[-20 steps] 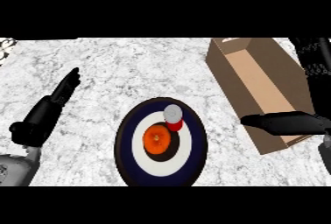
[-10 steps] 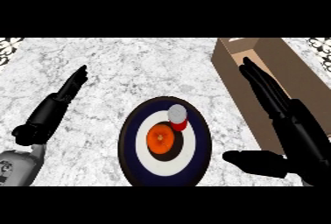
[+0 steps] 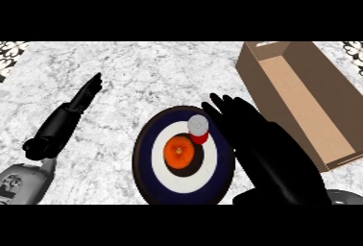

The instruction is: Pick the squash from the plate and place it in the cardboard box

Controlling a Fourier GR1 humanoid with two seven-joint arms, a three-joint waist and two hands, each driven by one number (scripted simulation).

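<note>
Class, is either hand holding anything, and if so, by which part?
Nothing is held: the right hand is open beside the squash, and the left hand is open too.

Counter top (image 3: 142,72): white-grey marbled stone, fills view left to right, near to far. Left patterned patch (image 3: 10,52), dark ornate, far left corner. Right patterned patch (image 3: 352,48), far right corner. Light even.

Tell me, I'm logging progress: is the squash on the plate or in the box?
On the plate: the orange squash lies at its middle, the open right hand beside it, not holding it.
</note>
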